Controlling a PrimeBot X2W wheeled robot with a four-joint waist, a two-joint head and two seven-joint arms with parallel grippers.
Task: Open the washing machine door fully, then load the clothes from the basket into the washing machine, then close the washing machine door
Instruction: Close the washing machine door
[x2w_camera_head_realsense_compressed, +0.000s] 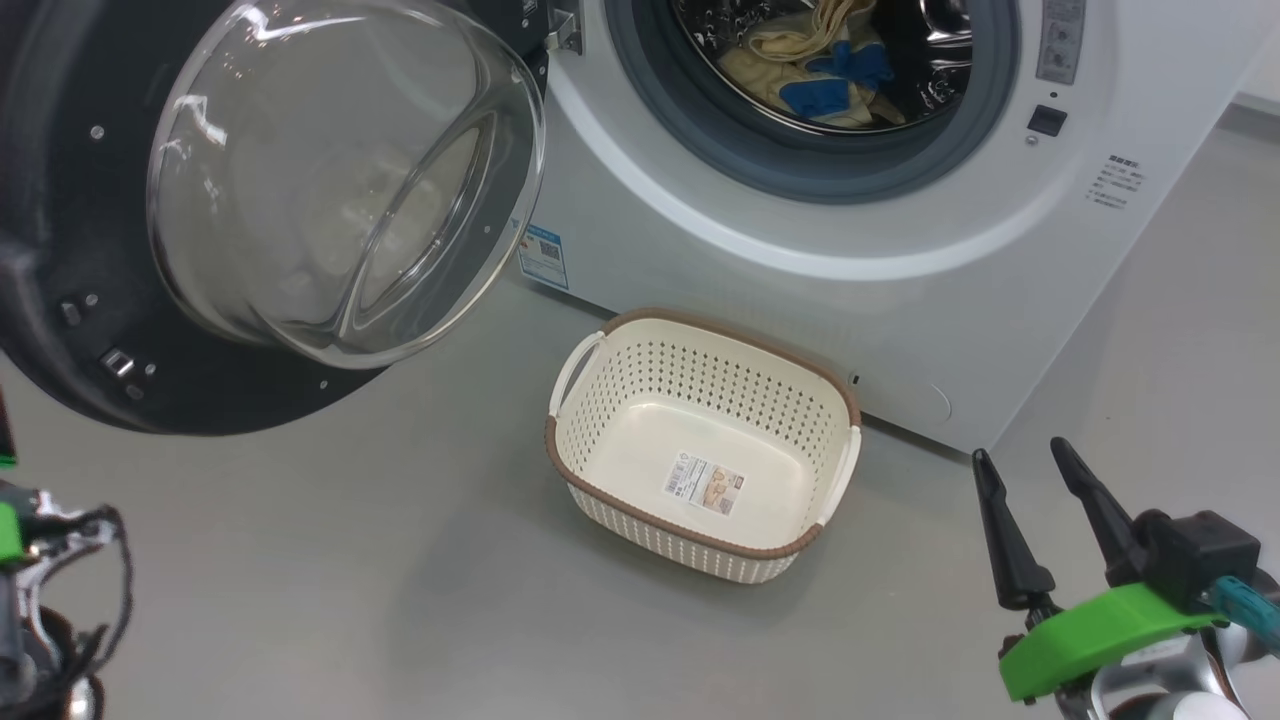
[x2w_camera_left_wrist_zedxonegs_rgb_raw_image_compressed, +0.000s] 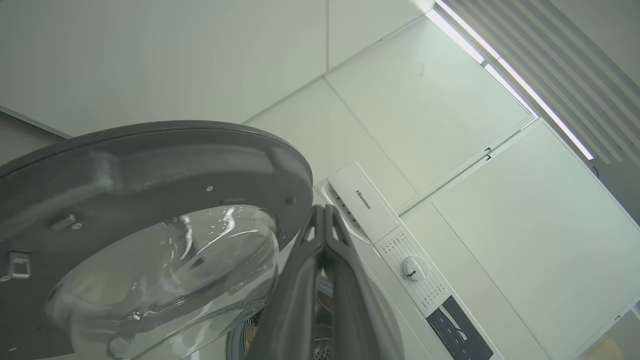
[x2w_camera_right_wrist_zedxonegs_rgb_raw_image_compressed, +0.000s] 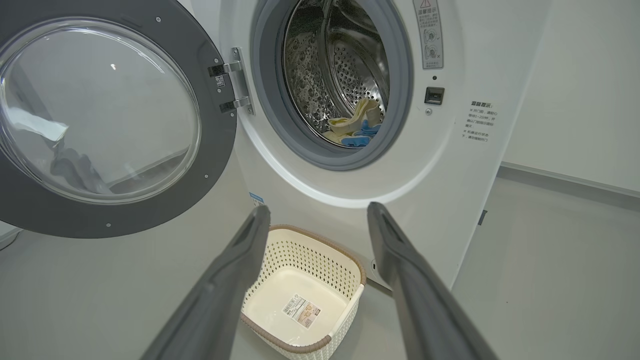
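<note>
The washing machine door (x2w_camera_head_realsense_compressed: 270, 200) stands swung wide open to the left of the washing machine (x2w_camera_head_realsense_compressed: 800, 290), hung on its hinge (x2w_camera_right_wrist_zedxonegs_rgb_raw_image_compressed: 235, 80) beside the grey drum seal (x2w_camera_head_realsense_compressed: 700, 140); its glass bowl bulges toward the head camera. The clothes (x2w_camera_head_realsense_compressed: 810, 60), cream-yellow with blue cuffs, lie in a heap on the bottom of the steel drum (x2w_camera_right_wrist_zedxonegs_rgb_raw_image_compressed: 345, 60). The basket (x2w_camera_head_realsense_compressed: 690, 375) sits on the grey floor (x2w_camera_head_realsense_compressed: 400, 560) just in front of the machine, holding nothing but the label sticker (x2w_camera_head_realsense_compressed: 704, 484) on its bottom.

The right gripper (x2w_camera_head_realsense_compressed: 1019, 449) hovers low at the right, well apart from the basket and the machine, its two dark fingers spread wide with nothing between them; along its own wrist view the basket lies beyond and below the gap, and the drum opening above it.

The left gripper (x2w_camera_left_wrist_zedxonegs_rgb_raw_image_compressed: 320, 212) has its fingers pressed together on nothing; it looks up from below the door, whose dark rim and glass lie just to the left of the fingertips; whether they touch the rim cannot be told. Beyond the tips rises the machine's white front with its control knob (x2w_camera_left_wrist_zedxonegs_rgb_raw_image_compressed: 414, 268).
</note>
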